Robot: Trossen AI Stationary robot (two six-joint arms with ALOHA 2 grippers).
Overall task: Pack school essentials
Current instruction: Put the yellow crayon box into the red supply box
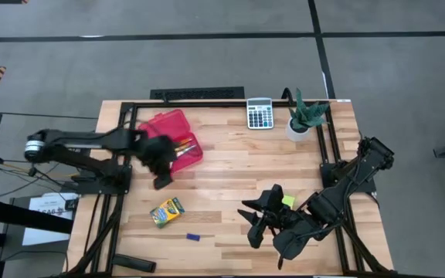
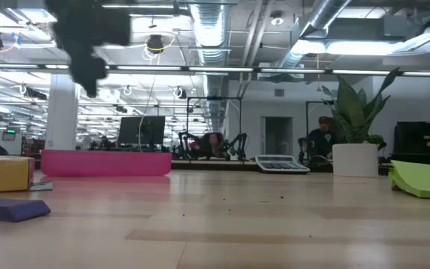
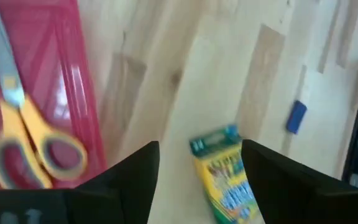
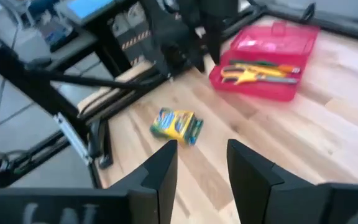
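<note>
The red case (image 1: 172, 139) lies open at the table's far left, holding yellow-handled scissors (image 3: 23, 130) and pencils (image 4: 272, 70). My left gripper (image 1: 161, 168) hangs open above the table just near of the case, nothing between its fingers. The crayon box (image 3: 225, 180) lies flat on the wood below and to the near side of it. A small blue eraser (image 1: 194, 237) rests nearer the front edge. My right gripper (image 4: 199, 171) is held open and empty at the near right, above the table. The lime sticky-note pad (image 1: 287, 201) lies on the table beside the right arm.
A grey calculator (image 1: 259, 113) and a potted plant (image 1: 306, 116) stand at the far right. Black frame rails (image 1: 327, 147) run along the table's sides. Bare wood stretches between the case and the right arm.
</note>
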